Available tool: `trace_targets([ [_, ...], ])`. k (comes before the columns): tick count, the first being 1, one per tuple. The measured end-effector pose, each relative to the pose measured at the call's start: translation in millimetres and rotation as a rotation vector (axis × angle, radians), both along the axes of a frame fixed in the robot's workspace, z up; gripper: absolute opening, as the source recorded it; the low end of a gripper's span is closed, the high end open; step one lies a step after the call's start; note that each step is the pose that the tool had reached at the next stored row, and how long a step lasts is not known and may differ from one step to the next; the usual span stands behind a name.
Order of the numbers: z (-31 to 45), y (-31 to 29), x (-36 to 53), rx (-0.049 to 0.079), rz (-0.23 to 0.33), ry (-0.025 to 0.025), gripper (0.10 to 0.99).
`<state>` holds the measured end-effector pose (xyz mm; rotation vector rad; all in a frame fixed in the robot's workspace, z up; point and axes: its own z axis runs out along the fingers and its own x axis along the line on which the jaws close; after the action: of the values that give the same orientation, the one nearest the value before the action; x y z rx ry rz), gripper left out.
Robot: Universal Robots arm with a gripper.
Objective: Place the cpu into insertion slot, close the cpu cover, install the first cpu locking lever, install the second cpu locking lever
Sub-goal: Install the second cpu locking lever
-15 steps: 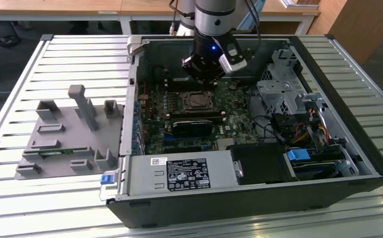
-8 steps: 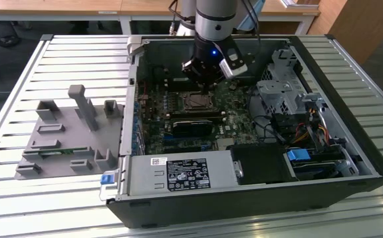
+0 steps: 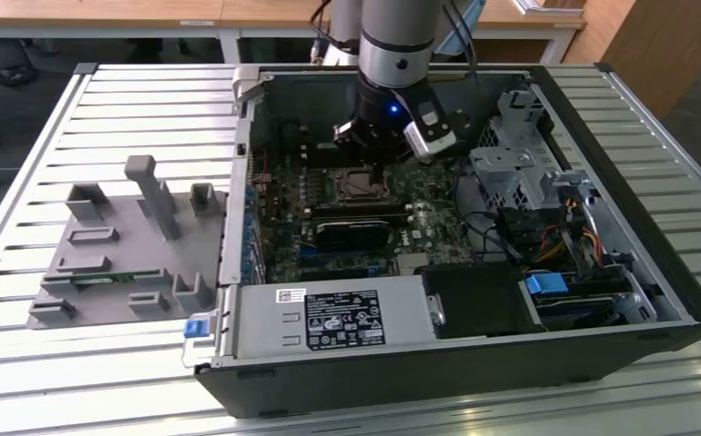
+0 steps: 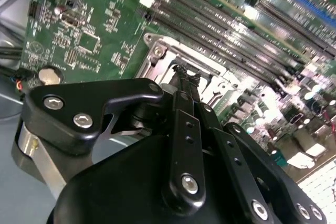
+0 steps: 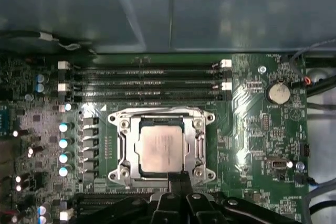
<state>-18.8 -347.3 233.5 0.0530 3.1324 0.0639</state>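
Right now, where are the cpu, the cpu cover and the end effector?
cpu (image 5: 160,150): first wrist view, middle of its metal face.
cpu cover (image 5: 198,145): first wrist view, one side bar of the frame.
end effector (image 5: 176,178): first wrist view, its fingertips at the socket's edge.

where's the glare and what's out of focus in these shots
In the first wrist view, glare streaks the board beside the cpu cover, while the cpu reads evenly lit. In the second wrist view, bright blown-out patches sit on the board's far edge and the board there looks soft. The exterior view is evenly lit.
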Motion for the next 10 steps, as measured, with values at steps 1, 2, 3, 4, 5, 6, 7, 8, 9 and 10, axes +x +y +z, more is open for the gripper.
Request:
trace_targets([
  [1,-0.2,-1.9,0.0,0.001,0.000,-0.0001,0.106],
  [2,-0.3,-3.7,0.0,0.002,0.000,-0.0001,0.106],
  [3,-0.4,-5.6,0.0,0.003,0.000,0.0000,0.106],
  [4,-0.6,-7.7,0.0,0.006,0.000,0.0001,0.106],
  [5,-0.8,-9.4,0.0,0.012,0.000,0.0000,0.106],
  [6,-1.1,-10.6,0.0,0.019,0.000,-0.0001,0.106],
  [7,-1.3,-11.3,0.0,0.025,0.000,0.0000,0.106],
  [8,-1.5,-11.8,0.0,0.028,0.000,-0.0001,0.106],
  [9,-1.6,-12.3,0.0,0.028,0.000,-0.0001,0.106],
  [10,-1.7,-13.0,0.0,0.028,0.000,0.0000,0.106],
])
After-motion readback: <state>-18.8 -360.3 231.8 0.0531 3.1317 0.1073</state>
